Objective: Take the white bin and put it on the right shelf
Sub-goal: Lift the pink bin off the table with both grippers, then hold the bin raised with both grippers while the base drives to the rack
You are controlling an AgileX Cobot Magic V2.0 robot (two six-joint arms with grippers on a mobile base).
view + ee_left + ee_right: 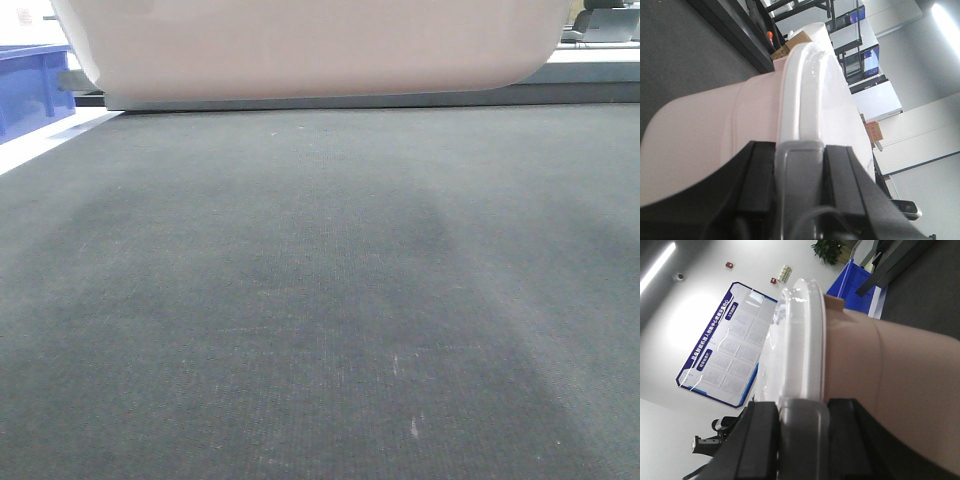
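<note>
The white bin (300, 45), a pale pinkish-white tub with rounded corners, spans the front view's 12 o'clock edge, level, underside showing. It has a glossy white rim.

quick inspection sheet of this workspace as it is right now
surface: dark grey carpet, faint shadow under the bin
job's things: white bin gripped at both ends, apparently lifted; right shelf not identifiable
clutter: blue bin at the left
grippers: left gripper and right gripper, jaws closed on the bin
cables: thin cable loop by the left gripper
surroundings: wall board, potted plant, cardboard box
</note>
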